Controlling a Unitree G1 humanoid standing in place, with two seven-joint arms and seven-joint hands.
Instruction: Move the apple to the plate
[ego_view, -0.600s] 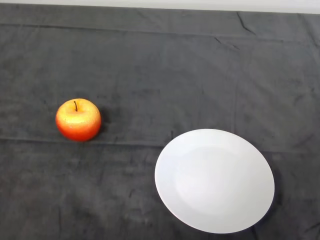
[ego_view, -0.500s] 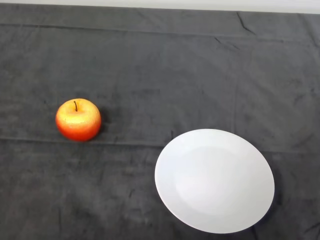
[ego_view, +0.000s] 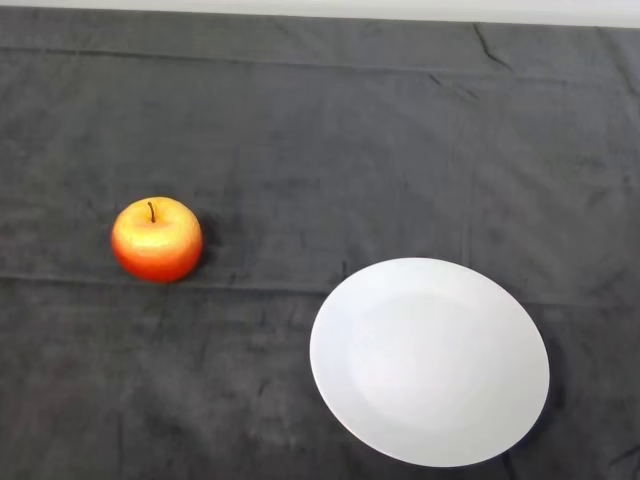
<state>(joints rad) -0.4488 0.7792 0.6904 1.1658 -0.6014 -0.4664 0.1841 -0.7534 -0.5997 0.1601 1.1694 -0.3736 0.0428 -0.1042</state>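
Observation:
A red and yellow apple (ego_view: 156, 239) stands upright on the dark cloth at the left of the head view, its stem up. A white round plate (ego_view: 429, 361) lies on the cloth at the lower right, with nothing on it. The apple is well apart from the plate, to its upper left.
The dark cloth (ego_view: 330, 150) covers the whole table, with a few creases. The table's far edge runs along the top of the view.

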